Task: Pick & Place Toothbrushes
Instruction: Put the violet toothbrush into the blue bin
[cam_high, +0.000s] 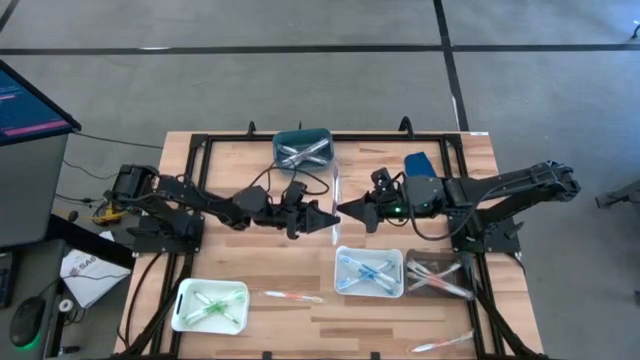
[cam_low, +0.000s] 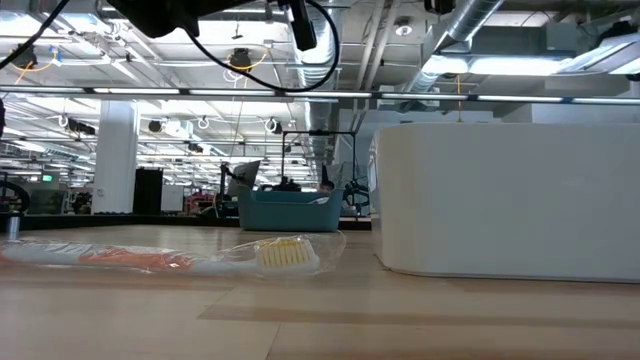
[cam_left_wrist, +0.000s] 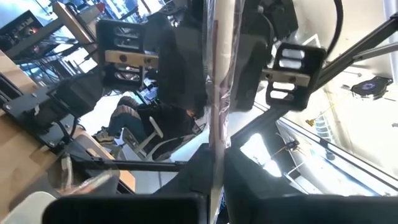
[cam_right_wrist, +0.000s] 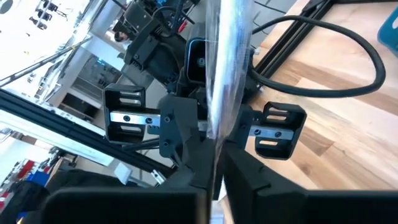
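A clear wrapped toothbrush (cam_high: 336, 190) stands held above the table's centre, clamped between both grippers at once. The left gripper (cam_high: 331, 217), at nine o'clock of it, is closed on it; the right gripper (cam_high: 345, 208), at three o'clock, is closed on it too. At twelve o'clock sits a teal tray (cam_high: 302, 148) of toothbrushes. At five o'clock lies a white tray (cam_high: 369, 272) with blue ones; at seven o'clock, a tray (cam_high: 210, 305) with green ones. A pink toothbrush (cam_high: 292, 296) lies loose between these.

Matt pale wood table (cam_high: 400, 310), glossy clear-wrapped toothbrush (cam_high: 336, 190)
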